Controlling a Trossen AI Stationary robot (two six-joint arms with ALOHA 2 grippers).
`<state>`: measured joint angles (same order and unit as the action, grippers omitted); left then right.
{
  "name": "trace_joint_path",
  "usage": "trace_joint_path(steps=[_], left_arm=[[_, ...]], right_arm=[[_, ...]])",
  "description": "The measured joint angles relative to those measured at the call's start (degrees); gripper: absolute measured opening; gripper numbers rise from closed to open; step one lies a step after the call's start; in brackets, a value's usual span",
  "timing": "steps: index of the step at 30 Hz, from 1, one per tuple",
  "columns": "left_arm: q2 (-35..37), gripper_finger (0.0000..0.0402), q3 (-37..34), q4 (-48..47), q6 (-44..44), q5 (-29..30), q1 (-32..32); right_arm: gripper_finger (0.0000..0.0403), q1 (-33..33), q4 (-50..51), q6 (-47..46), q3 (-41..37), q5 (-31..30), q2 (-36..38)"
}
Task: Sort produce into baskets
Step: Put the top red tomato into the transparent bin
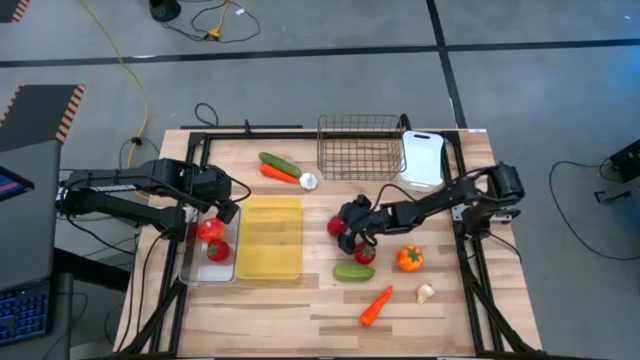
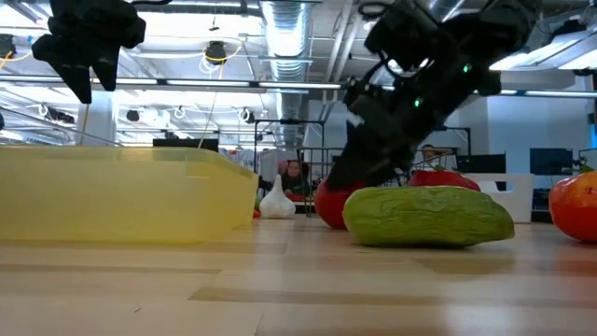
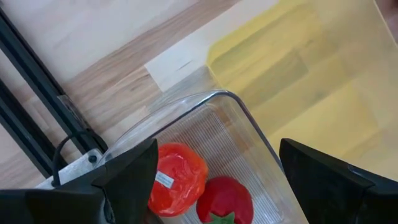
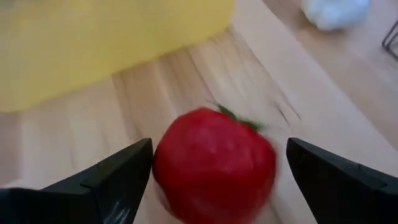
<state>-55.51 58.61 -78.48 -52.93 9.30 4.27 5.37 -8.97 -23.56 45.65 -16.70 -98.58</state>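
Note:
My right gripper (image 1: 347,232) is open at the table's middle, low over the wood. In the right wrist view its fingers (image 4: 219,149) stand on either side of a red tomato (image 4: 214,165), which also shows in the high view (image 1: 335,226); whether they touch it I cannot tell. A second tomato (image 1: 365,254) lies just beside it. My left gripper (image 1: 222,213) is open and empty above the clear bin (image 1: 195,270), which holds a red tomato and a red pepper. The yellow tray (image 1: 270,238) stands to the right of the bin.
A green cucumber (image 1: 353,271), an orange pepper (image 1: 410,258), a carrot (image 1: 376,305) and a white garlic piece (image 1: 425,293) lie near the front right. A cucumber (image 1: 280,163), a carrot (image 1: 277,173) and a garlic piece (image 1: 308,181) lie at the back, beside the wire basket (image 1: 360,148) and the white tray (image 1: 422,158).

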Motion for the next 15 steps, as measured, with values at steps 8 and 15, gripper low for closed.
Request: trace_joint_path(steps=[8,15], left_arm=[[0.0,0.0321,0.0,3.1,1.3,1.0,0.0],[0.0,0.0321,0.0,15.5,8.0,2.1,0.0]], right_arm=[[0.0343,0.0,-0.4,0.0,0.0,0.0,-1.9],[0.0326,-0.3,-0.4,0.0,0.0,0.1,1.1]])
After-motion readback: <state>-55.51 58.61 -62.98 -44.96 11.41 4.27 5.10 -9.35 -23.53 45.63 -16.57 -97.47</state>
